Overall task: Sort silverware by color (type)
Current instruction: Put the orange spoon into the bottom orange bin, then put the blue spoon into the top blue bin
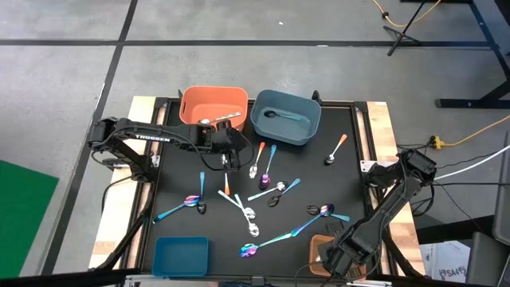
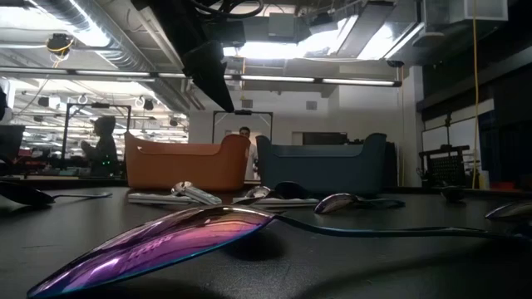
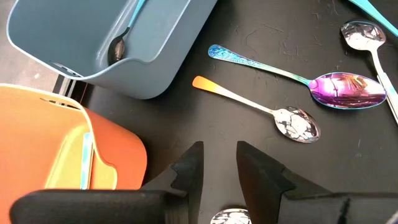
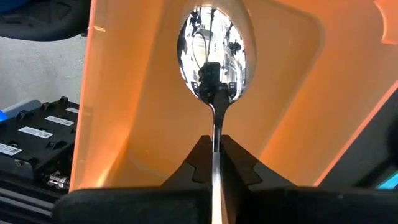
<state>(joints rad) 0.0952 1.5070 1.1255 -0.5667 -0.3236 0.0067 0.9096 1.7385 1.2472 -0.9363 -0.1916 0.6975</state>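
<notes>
Several spoons lie scattered on the black table (image 1: 351, 183): silver ones (image 1: 247, 215), iridescent ones (image 1: 275, 237), an orange-handled one (image 1: 336, 149). My left gripper (image 1: 229, 153) (image 3: 219, 155) hovers open near the far orange bin (image 1: 213, 108), beside an orange-handled spoon (image 3: 255, 106) and an iridescent spoon (image 3: 298, 78). A silver spoon bowl (image 3: 230, 216) shows low between its fingers; whether they touch it, I cannot tell. My right gripper (image 1: 331, 253) (image 4: 214, 146) is shut on a silver spoon (image 4: 214, 50) over a small orange bin (image 1: 321, 249) at the near right. My right gripper pinches the silver spoon's handle (image 4: 216, 127) between its two fingers, close to the bowl. The spoon runs along the fingers and sticks out past their tips. Its bowl hangs clear over the inside of the orange bin (image 4: 137, 93).
A blue-grey bin (image 1: 285, 118) with a blue-handled spoon in it stands at the far middle, next to the far orange bin. A blue bin (image 1: 181, 255) stands at the near left. In the low view an iridescent spoon (image 2: 166, 241) lies close in front.
</notes>
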